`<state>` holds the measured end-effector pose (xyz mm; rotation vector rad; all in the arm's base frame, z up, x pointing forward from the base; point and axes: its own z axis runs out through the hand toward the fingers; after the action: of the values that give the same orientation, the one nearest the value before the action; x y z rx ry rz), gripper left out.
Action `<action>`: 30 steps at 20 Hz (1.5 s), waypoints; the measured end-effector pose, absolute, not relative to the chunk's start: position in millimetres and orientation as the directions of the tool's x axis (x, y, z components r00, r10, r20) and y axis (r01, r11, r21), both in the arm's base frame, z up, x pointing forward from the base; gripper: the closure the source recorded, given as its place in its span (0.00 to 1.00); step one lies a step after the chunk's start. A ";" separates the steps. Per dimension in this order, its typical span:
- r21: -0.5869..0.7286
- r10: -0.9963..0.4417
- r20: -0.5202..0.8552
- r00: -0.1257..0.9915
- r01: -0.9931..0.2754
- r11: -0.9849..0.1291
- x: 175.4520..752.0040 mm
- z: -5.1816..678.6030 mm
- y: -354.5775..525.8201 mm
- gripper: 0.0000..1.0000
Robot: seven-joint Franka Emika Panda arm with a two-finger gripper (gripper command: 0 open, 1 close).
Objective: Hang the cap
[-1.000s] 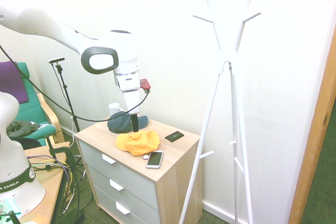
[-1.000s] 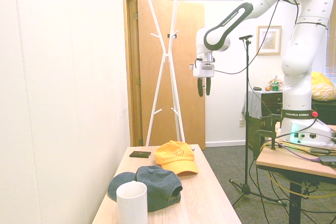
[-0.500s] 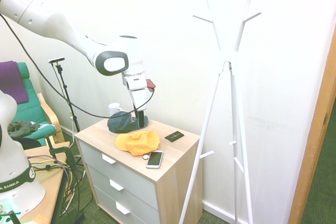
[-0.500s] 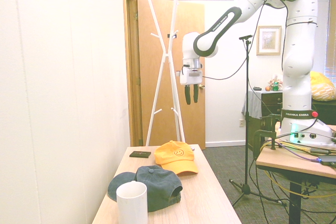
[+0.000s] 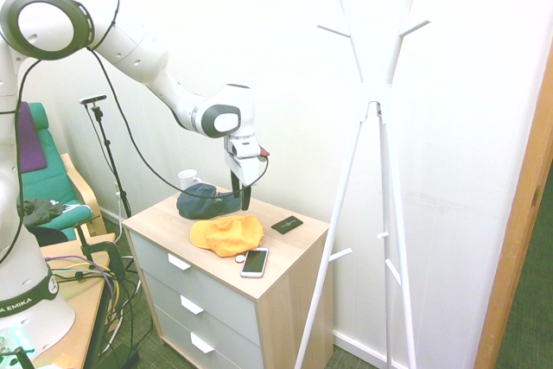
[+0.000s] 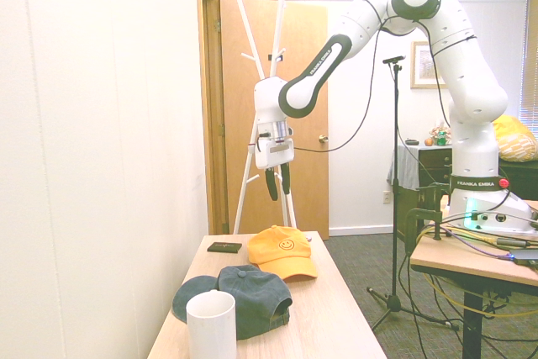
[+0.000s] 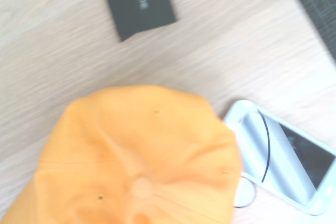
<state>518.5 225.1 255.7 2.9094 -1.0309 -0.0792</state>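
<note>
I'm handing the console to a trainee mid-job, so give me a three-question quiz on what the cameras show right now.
1. True or false: the claw is holding the yellow cap.
2. Which thing lies nearest the yellow cap's crown? A) mug B) phone C) black card
3. Fill in: the white ____ by the wall has no cap on it.

Key
1. False: the claw hangs open above the yellow cap, apart from it.
2. B: in the wrist view the phone sits against its edge.
3. Rack.
</note>
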 end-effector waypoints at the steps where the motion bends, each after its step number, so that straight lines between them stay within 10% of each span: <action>1: 0.077 -0.627 -0.037 0.778 -0.623 -0.778 516.0 248.3 231.8 0.00; 10: 0.113 -0.586 -0.040 0.809 -0.579 -0.808 509.0 190.1 259.8 0.00; 11: 0.108 -0.583 -0.033 0.812 -0.577 -0.810 510.5 183.2 259.1 1.00; 30: 0.076 -0.568 0.025 0.823 -0.568 -0.820 527.9 167.6 262.8 1.00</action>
<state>527.9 262.8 167.6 2.9229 -0.9117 0.0015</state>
